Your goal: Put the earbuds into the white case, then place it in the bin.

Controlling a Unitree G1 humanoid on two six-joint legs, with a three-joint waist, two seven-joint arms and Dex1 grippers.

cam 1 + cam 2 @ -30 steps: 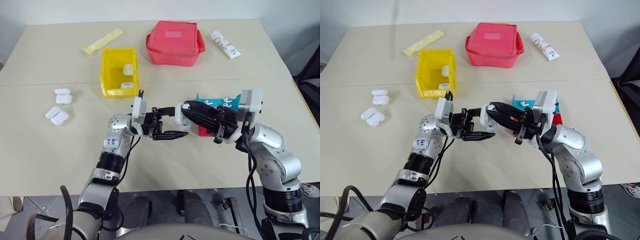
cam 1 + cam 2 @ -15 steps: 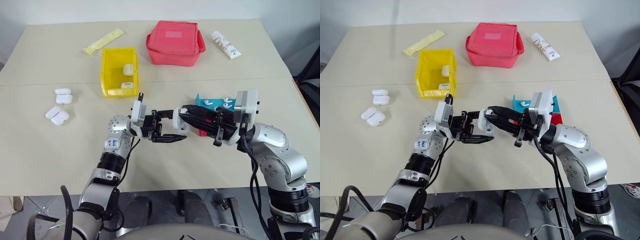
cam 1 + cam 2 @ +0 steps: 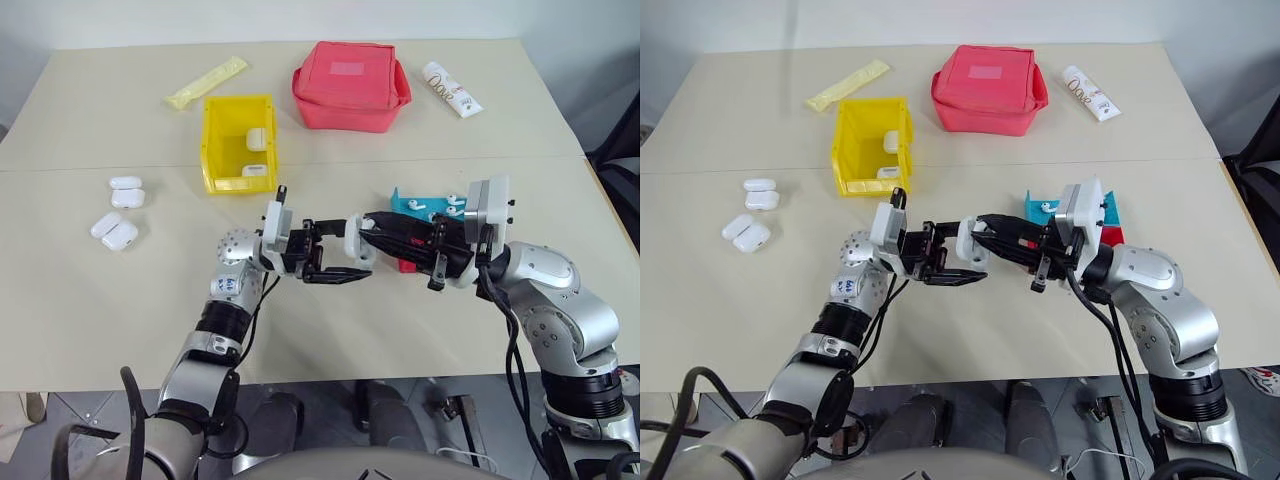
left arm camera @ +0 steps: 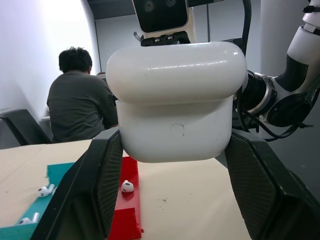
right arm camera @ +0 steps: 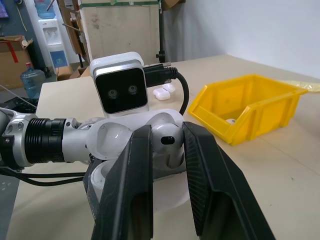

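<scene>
The left gripper (image 3: 335, 260) clamps the case (image 4: 176, 102) by its lower body, lid open toward the right gripper (image 5: 167, 150), whose fingers pinch an earbud (image 5: 167, 141) just over the case's wells. Both are light, rigid and glossy, likely slippery, so the earbud is best held across its head. The bin (image 3: 222, 130) sits well beyond the left gripper.

Two pale beige rectangular benches (image 3: 90, 330) butted w/ seam between, grey floor (image 3: 330, 395) below near edge. Behind: white wall (image 5: 260, 30), wooden cabinet (image 5: 120, 27), water dispenser (image 5: 52, 35) beside it, seated person (image 4: 80, 105) facing away.
</scene>
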